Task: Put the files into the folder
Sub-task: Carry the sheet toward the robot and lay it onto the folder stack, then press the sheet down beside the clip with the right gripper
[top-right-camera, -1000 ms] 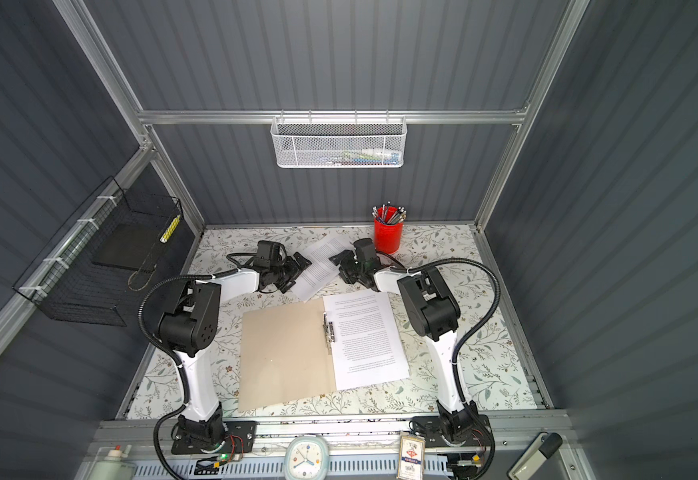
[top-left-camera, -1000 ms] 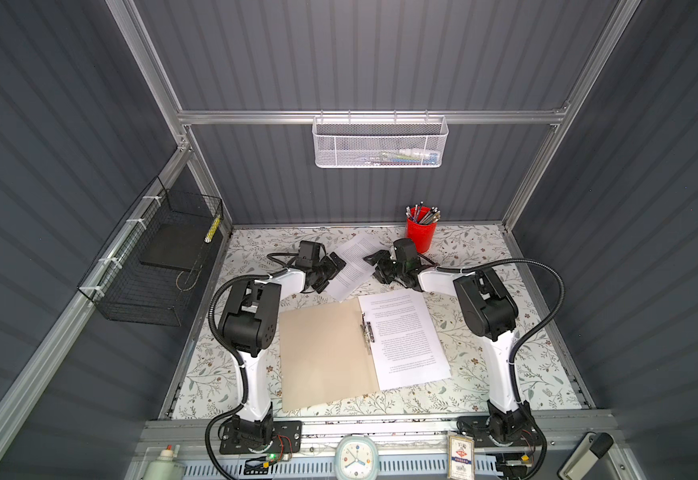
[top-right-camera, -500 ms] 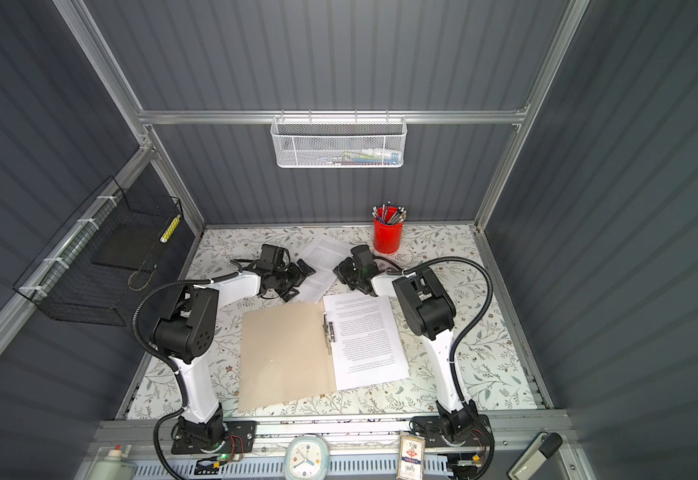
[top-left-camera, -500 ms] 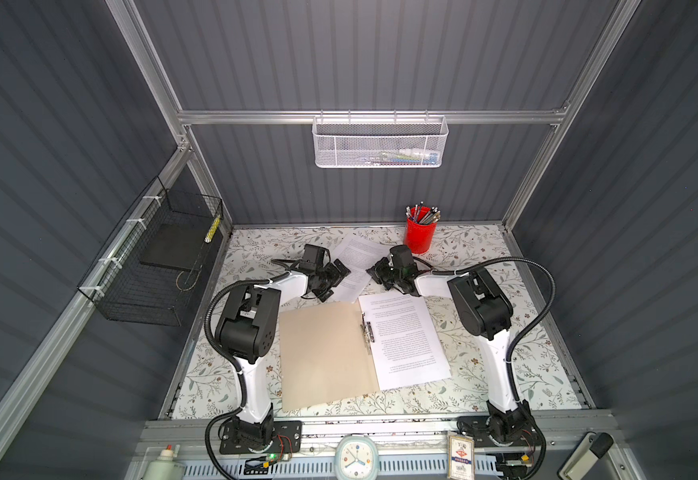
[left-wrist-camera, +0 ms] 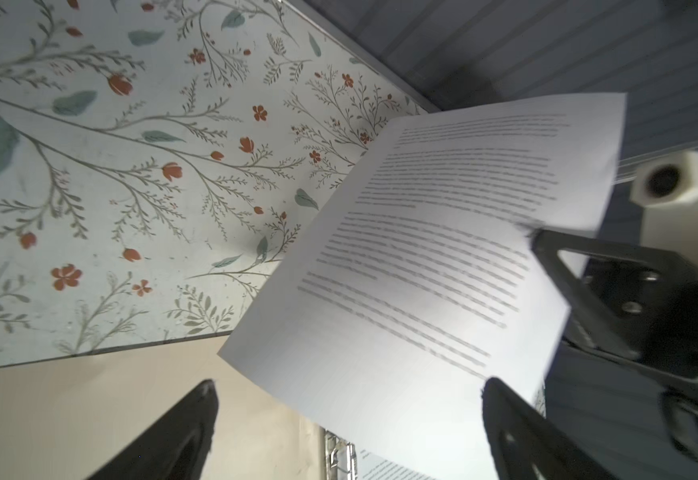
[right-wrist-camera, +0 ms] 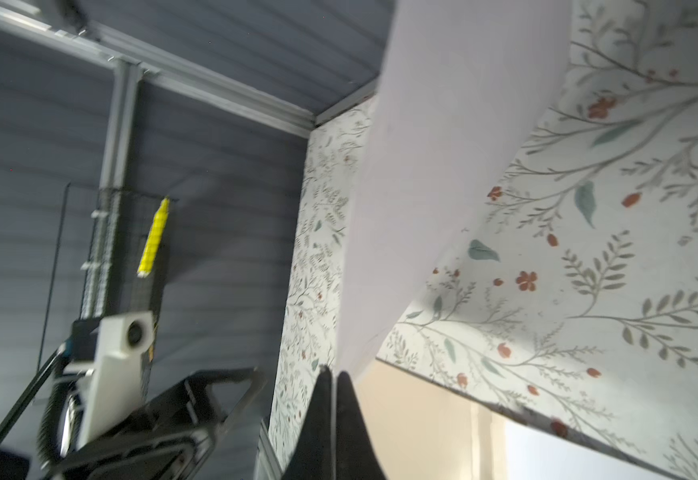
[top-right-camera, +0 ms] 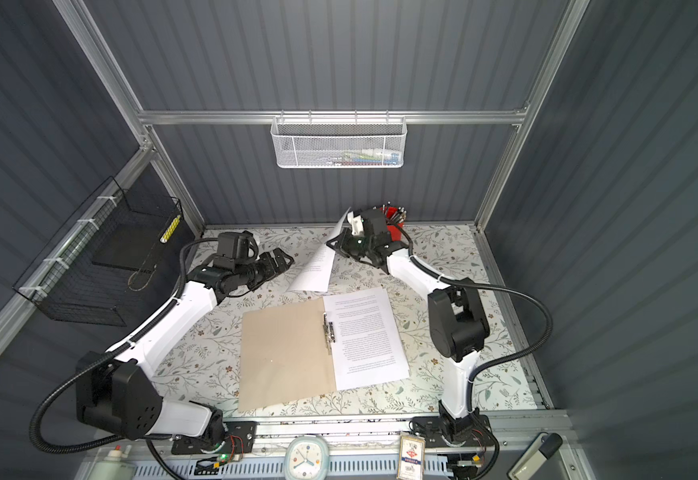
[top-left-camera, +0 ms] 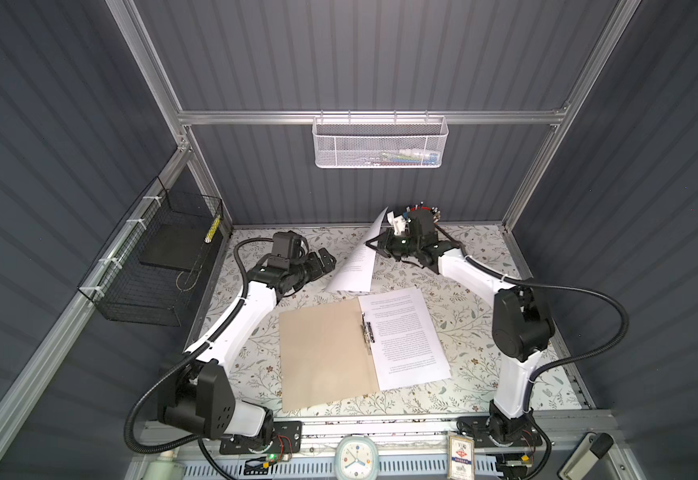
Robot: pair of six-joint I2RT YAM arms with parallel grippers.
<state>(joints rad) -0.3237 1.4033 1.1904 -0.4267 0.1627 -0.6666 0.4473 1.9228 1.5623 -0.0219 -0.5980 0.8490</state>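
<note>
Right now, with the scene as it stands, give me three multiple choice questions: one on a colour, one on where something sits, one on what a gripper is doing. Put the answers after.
1. The folder is:
A blue
B tan
C black

2. The red pen cup stands:
A at the back of the table, behind the right gripper
B on the folder
C at the table's front edge

3. The right gripper is:
A open and empty
B shut on a pen
C shut on the lifted sheet

Answers:
1 B: both top views show plain tan card.
2 A: in a top view, red shows just behind that gripper at the far edge.
3 C: the right wrist view shows it closed, pinching the paper's edge.
</note>
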